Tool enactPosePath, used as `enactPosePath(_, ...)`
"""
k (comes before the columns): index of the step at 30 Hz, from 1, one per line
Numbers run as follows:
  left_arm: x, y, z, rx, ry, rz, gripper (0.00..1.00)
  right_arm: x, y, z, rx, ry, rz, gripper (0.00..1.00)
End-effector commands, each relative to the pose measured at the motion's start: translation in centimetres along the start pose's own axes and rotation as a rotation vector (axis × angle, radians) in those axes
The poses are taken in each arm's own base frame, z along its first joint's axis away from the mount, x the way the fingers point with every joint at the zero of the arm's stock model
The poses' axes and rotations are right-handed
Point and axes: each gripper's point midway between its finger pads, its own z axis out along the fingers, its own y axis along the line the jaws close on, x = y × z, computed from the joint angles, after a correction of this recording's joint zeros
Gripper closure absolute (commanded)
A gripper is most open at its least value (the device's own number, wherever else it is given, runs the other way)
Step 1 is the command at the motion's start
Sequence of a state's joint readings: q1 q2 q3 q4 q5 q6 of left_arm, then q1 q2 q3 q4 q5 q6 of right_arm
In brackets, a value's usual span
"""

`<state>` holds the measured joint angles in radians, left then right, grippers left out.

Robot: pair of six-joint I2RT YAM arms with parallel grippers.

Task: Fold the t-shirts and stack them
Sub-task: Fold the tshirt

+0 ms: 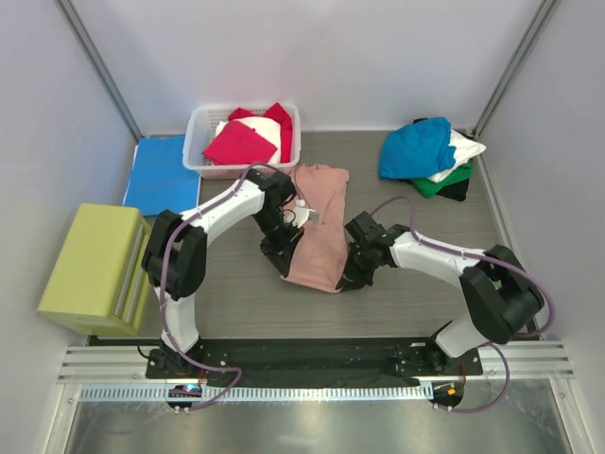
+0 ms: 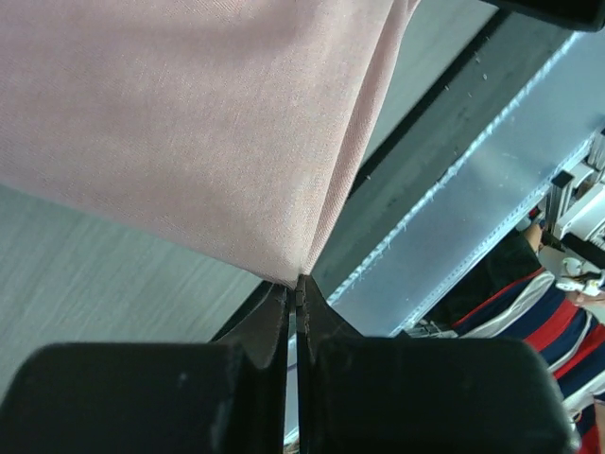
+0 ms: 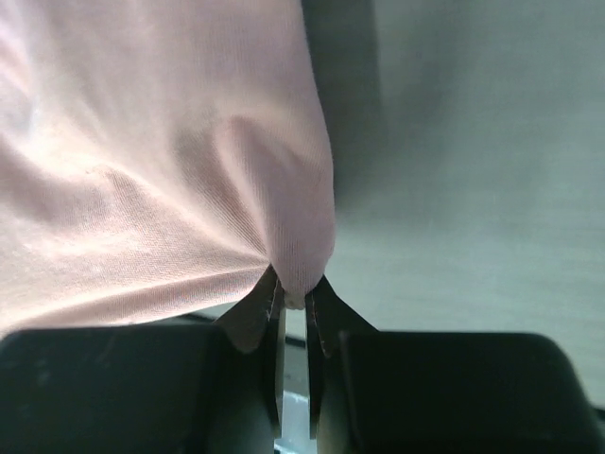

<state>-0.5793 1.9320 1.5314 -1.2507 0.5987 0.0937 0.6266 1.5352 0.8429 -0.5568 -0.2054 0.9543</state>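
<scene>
The left gripper [image 2: 298, 284] and right gripper [image 3: 295, 295] each clamp a near corner of the dusty-pink t-shirt [image 1: 319, 222], which lies mid-table between the arms, its near hem apparently raised off the table [image 1: 236, 295].

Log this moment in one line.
step: folding | left claw: shut on pink tee | right claw: shut on pink tee | pile: far right, blue tee on top | basket: holds magenta tee

matt pink cloth t-shirt [image 2: 189, 123], matt black fingers [image 2: 267, 323]
</scene>
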Motion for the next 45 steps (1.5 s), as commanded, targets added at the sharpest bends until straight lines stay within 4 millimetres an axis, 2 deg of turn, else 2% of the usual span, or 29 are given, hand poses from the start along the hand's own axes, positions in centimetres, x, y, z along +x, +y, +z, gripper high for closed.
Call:
enactPosePath(1,5.8,-2.0,-1.7,0.029,0.125,-0.033,1.0,1.2,-0.9,-3.0,-0.006,-0.061,0.046,0.99)
enactPosePath(4,6.4,-2.0,-1.6,0.01,0.114,-0.027,0.99,2.4,-1.4,-4.6,-0.006,-0.064,0.073,0.99)
enactPosePath(8,6.4,-3.1,-1.8,0.014,0.112,0.005,0.98,3.4,-1.2,-7.4,-0.066,-0.09,0.103,0.99)
enactPosePath(12,6.7,-4.5,-1.7,0.017,0.131,0.045,0.97,4.8,-1.3,-9.1,-0.104,-0.087,0.125,0.99)
enactPosePath(18,6.2,-6.0,-2.7,0.04,0.118,0.051,0.96,5.9,-1.9,-9.3,-0.113,-0.057,0.154,0.99)
enactPosePath(23,5.9,-6.9,-4.0,0.035,0.07,0.07,0.96,6.3,-1.1,-9.1,-0.118,-0.023,0.137,0.99)
enactPosePath(26,6.2,-7.5,-4.5,0.037,0.041,0.088,0.92,6.6,-0.6,-9.5,-0.122,-0.013,0.121,0.99)
enactPosePath(29,6.1,-7.4,-4.4,0.028,0.04,0.068,0.94,5.8,0.3,-10.0,-0.127,-0.037,0.101,0.99)
enactPosePath(30,5.9,-7.2,-4.2,0.016,0.044,0.055,1.0,5.6,0.5,-10.0,-0.123,-0.04,0.082,0.99)
enactPosePath(31,5.8,-6.7,-4.1,-0.009,0.056,0.041,1.0,5.1,1.5,-10.5,-0.139,-0.05,0.065,0.99)
enactPosePath(32,5.6,-6.1,-3.9,-0.024,0.071,0.02,1.0,4.8,1.8,-9.8,-0.111,-0.041,0.06,0.99)
enactPosePath(33,5.0,-5.9,-4.1,-0.032,0.061,0.015,1.0,4.3,2.1,-9.8,-0.106,-0.051,0.033,0.99)
enactPosePath(34,4.6,-5.7,-4.2,-0.037,0.05,0.007,1.0,3.6,3.4,-10.5,-0.127,-0.069,0.019,0.99)
enactPosePath(35,4.1,-5.3,-4.4,-0.042,0.037,-0.008,1.0,3.2,3.7,-9.9,-0.106,-0.065,0.009,0.99)
enactPosePath(38,3.0,-4.8,-4.9,-0.03,0.023,-0.029,1.0,2.3,5.3,-10.2,-0.126,-0.077,-0.018,0.99)
enactPosePath(42,2.8,-4.7,-4.3,-0.009,0.035,-0.047,1.0,1.9,5.8,-9.8,-0.13,-0.077,-0.016,0.99)
enactPosePath(45,2.5,-3.6,-4.0,-0.057,0.03,-0.051,1.0,1.1,5.6,-9.8,-0.124,-0.097,-0.019,0.99)
